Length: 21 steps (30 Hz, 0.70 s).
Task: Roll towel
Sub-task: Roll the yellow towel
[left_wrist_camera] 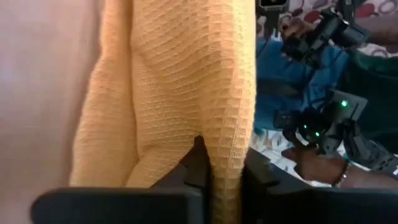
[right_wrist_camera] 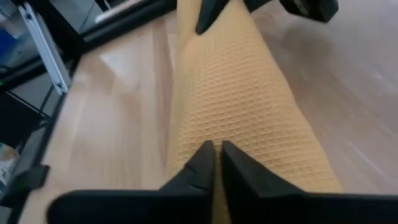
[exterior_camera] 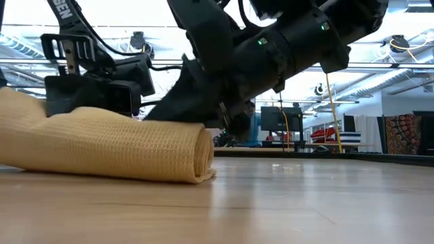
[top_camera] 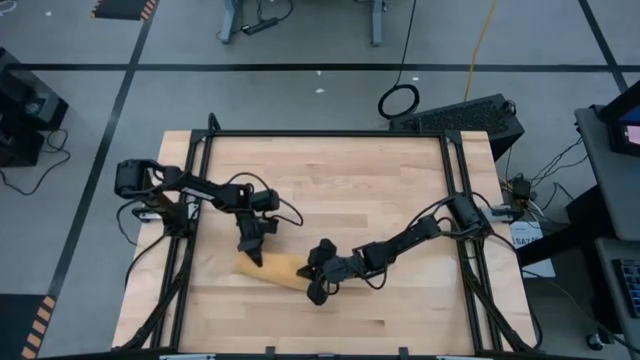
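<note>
From above, the towel point(top_camera: 277, 267) lies as a short roll on the front part of the wooden table point(top_camera: 350, 180), with a gripper at each end. The left gripper point(top_camera: 254, 256) sits at the roll's left end and the right gripper point(top_camera: 317, 290) at its right end, likely so both ends stay even and the roll cannot uncoil.

From table height, the towel point(exterior_camera: 102, 144) rests flat on the table point(exterior_camera: 305, 203), its spiral end showing on the side toward the open board. The dark arms crowd just behind and above it, and the jaws themselves are seen coming down onto the roll.

Past the left wrist, the left gripper point(left_wrist_camera: 225, 167) has its two fingers point(left_wrist_camera: 196, 163) drawn close with a fold of the towel point(left_wrist_camera: 180, 87) pinched between them; the rest of the cloth runs straight ahead of the jaws. This nip looks meant to anchor that end. Beyond the cloth a person's hands holding dark devices and some blurred room clutter show.

Past the right wrist, the right gripper point(right_wrist_camera: 216, 160) has its fingers point(right_wrist_camera: 200, 163) almost touching, pressed down on the top of the towel point(right_wrist_camera: 242, 93), which stretches away ahead of the jaws. Whether any cloth is caught in that narrow gap I cannot tell; it may simply be holding the roll down.
</note>
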Each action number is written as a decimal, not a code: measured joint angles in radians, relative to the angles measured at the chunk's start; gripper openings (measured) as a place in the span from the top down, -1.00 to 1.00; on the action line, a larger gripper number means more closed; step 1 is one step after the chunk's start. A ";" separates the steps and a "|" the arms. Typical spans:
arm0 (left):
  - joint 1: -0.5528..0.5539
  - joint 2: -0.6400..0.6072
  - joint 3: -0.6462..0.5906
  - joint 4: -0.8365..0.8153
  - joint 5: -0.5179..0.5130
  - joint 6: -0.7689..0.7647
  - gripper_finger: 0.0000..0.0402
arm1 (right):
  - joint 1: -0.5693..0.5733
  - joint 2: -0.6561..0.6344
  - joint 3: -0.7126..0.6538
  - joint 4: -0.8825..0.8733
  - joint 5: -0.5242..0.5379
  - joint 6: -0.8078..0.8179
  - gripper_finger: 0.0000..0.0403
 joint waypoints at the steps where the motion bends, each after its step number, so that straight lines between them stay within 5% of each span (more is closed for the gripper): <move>1: 0.005 0.000 0.000 0.000 -0.008 0.000 0.71 | 0.000 0.000 0.000 -0.011 0.000 0.000 0.96; 12: 0.157 -0.001 0.002 -0.003 -0.035 -0.103 -0.19 | 0.000 0.000 0.000 -0.080 -0.001 0.009 0.99; 21: 0.282 -0.065 0.033 -0.011 0.039 -0.133 -0.33 | 0.000 0.000 0.000 -0.096 -0.001 0.019 1.00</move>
